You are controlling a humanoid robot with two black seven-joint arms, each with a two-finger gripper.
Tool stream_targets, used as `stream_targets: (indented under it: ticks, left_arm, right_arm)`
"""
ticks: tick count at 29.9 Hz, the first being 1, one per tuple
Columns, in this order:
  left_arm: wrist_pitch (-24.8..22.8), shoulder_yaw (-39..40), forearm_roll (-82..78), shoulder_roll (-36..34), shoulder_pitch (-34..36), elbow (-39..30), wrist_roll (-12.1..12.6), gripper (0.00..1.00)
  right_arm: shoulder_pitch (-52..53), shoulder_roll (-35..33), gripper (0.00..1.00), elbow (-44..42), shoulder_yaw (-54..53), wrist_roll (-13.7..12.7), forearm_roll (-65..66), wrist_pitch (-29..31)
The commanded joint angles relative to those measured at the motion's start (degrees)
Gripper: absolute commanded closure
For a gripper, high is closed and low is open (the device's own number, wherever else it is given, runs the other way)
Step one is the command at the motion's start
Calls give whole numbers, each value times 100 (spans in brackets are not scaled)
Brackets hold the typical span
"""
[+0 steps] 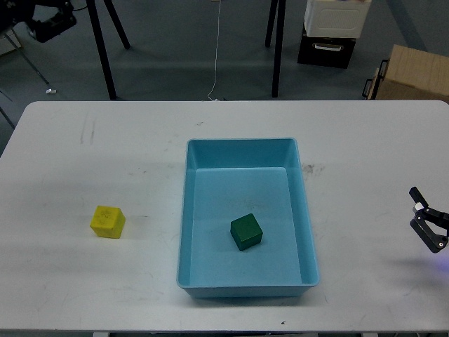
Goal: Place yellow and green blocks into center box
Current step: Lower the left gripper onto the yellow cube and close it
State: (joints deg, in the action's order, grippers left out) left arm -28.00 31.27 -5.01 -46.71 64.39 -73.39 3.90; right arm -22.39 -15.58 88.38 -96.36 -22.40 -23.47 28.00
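Note:
The light-blue center box (309, 210) stands in the middle of the white table. The dark green block (246, 232) lies on its floor, near the front. The yellow block (107, 222) sits on the table to the left of the box, apart from it. My right gripper (424, 215) shows at the right edge, over the table to the right of the box; its two fingers are spread and hold nothing. My left gripper shows at the top left corner.
A brown cardboard carton (414, 74) stands on the floor beyond the table's far right corner. Black stand legs (102, 49) and a white-and-black case (333, 31) are behind the table. The table's front edge (224, 331) runs just below the box.

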Motion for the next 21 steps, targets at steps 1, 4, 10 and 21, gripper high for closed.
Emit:
stream_targets:
  ticks: [1, 4, 10, 21]
  left_arm:
    - [0, -1883, -649, 459, 1556, -8, 14, 0]
    - [0, -3245, -1106, 855, 2488, -69, 23, 0]
    - [0, -5365, -3002, 1216, 3518, -841, 128, 0]
    - [0, -6819, -5291, 935, 2826, -1283, 76, 0]
  right_arm:
    - [7, 64, 0, 4, 47, -1, 0, 0]
    - [24, 108, 0, 4, 100, 8, 0, 0]
    - [33, 161, 0, -13, 117, 8, 18, 0]
    - [33, 161, 0, -57, 328, 8, 35, 0]
